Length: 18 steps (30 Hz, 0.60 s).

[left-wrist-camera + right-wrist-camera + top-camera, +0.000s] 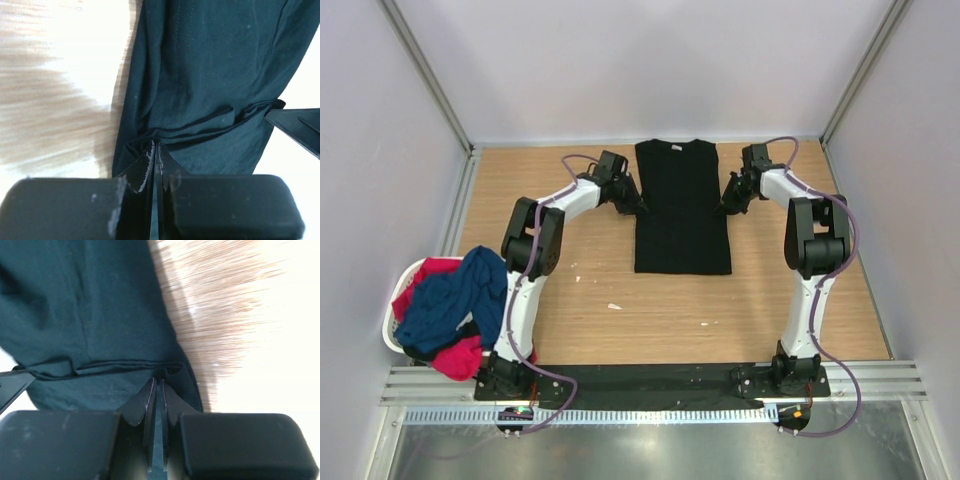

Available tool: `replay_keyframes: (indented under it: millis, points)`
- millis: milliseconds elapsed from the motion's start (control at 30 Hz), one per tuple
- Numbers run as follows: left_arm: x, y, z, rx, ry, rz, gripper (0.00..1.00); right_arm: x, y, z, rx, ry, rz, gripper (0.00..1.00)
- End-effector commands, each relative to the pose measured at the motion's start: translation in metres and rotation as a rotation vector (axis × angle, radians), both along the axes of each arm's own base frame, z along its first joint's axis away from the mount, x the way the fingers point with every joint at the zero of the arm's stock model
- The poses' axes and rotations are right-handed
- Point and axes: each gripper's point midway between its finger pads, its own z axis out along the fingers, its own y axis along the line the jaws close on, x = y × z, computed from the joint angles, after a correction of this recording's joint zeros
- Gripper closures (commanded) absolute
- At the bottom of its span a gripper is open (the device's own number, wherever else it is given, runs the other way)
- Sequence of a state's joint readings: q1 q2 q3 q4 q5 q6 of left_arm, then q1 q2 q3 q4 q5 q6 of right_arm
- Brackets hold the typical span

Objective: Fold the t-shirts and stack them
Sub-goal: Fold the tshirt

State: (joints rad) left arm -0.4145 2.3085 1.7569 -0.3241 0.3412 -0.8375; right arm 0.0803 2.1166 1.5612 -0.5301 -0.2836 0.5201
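Left hand [155, 148] and right hand [156, 383] clenched the black t-shirt [682, 210] at twelve o'clock; navy t-shirt [455, 295] and red t-shirt [460, 358] lay unfolded at eight.

Black shirt [682, 205]: plain blk; reads dk teal in wrist views. Navy shirt [455, 295]: dk blue, plain. Red shirt [438, 270]: red-pink, plain. Basket [392, 332]: white. Table [620, 320]: tan wood grain. Arms [517, 305]: white w/ blk joints. Cables [567, 160]: purple.
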Motion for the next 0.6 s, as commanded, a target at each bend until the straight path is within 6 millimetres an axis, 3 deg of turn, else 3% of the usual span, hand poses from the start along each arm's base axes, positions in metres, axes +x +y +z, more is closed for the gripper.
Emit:
replay_keyframes:
  millis: [0,133,167,267,300,333,400,433,500,533,567]
  points:
    - [0.014,0.001,-0.004,0.002,-0.049,-0.020,0.98,0.011,-0.016,-0.004,-0.084,-0.037,-0.023,0.87]
    - [0.010,0.005,0.004,0.019,-0.053,-0.028,0.99,0.015,-0.015,0.009,-0.085,-0.056,-0.014,0.87]
    - [0.010,0.006,0.010,0.026,-0.069,-0.040,0.98,0.020,-0.014,0.023,-0.080,-0.083,-0.008,0.87]
    - [0.010,0.007,0.042,0.028,-0.121,-0.064,0.76,0.019,-0.010,0.049,-0.067,-0.106,0.023,0.82]
    - [0.008,0.007,0.050,0.027,-0.126,-0.075,0.55,0.018,-0.008,0.067,-0.055,-0.135,0.041,0.75]
    - [0.010,0.006,0.065,0.019,-0.156,-0.077,0.48,0.016,-0.009,0.078,-0.057,-0.151,0.045,0.75]
    - [0.005,0.009,0.099,0.005,-0.201,-0.083,0.38,0.004,-0.010,0.098,-0.062,-0.164,0.057,0.51]
    - [0.000,0.010,0.105,0.005,-0.199,-0.082,0.37,-0.004,-0.011,0.100,-0.069,-0.151,0.067,0.27]
    - [-0.015,0.017,0.119,-0.003,-0.188,-0.054,0.33,-0.029,-0.019,0.087,-0.104,-0.077,0.056,0.11]
    - [-0.023,0.019,0.119,-0.005,-0.171,-0.045,0.32,-0.040,-0.020,0.091,-0.111,-0.072,0.060,0.07]
    - [-0.034,0.022,0.119,-0.006,-0.152,-0.042,0.31,-0.060,-0.022,0.076,-0.113,-0.016,0.066,0.00]
